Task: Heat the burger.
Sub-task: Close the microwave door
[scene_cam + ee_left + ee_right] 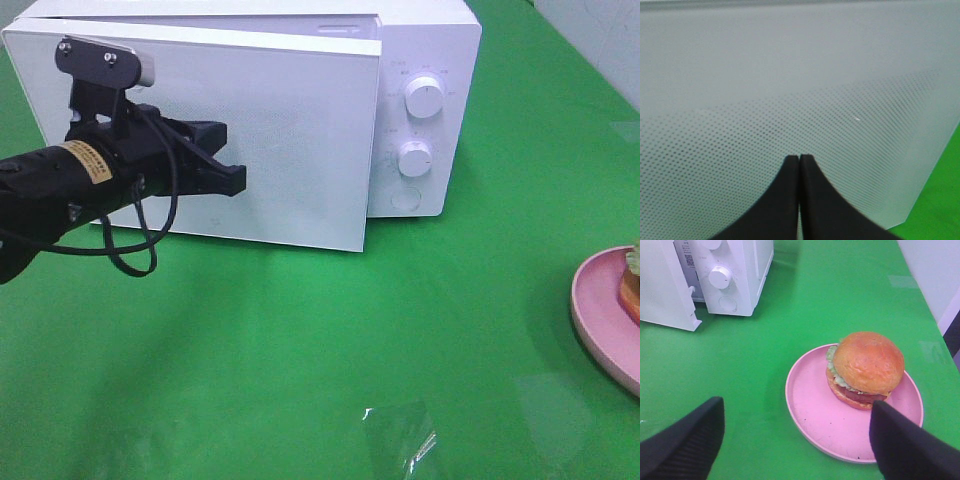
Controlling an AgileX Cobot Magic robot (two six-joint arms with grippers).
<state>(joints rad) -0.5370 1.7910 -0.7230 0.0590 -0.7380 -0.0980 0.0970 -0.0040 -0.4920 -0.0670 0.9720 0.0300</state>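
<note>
**Door being closed, burger on the plate**

Boxy white microwave oven [420, 100] has its perforated white door [250, 140] ajar. Left gripper [235, 180], jaws pressed together and empty, sits against the door face. Domed golden-bun burger [865, 369] rests on round pink plate [810, 415], well apart from the oven. Right gripper [795, 440] hovers spread wide over the plate. Left: finish closing the door.

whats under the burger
The burger sits on a round pink plate, toward its far side, and the plate rests on the green table. The plate surface directly beneath the bun is covered, so nothing there can be seen.
</note>
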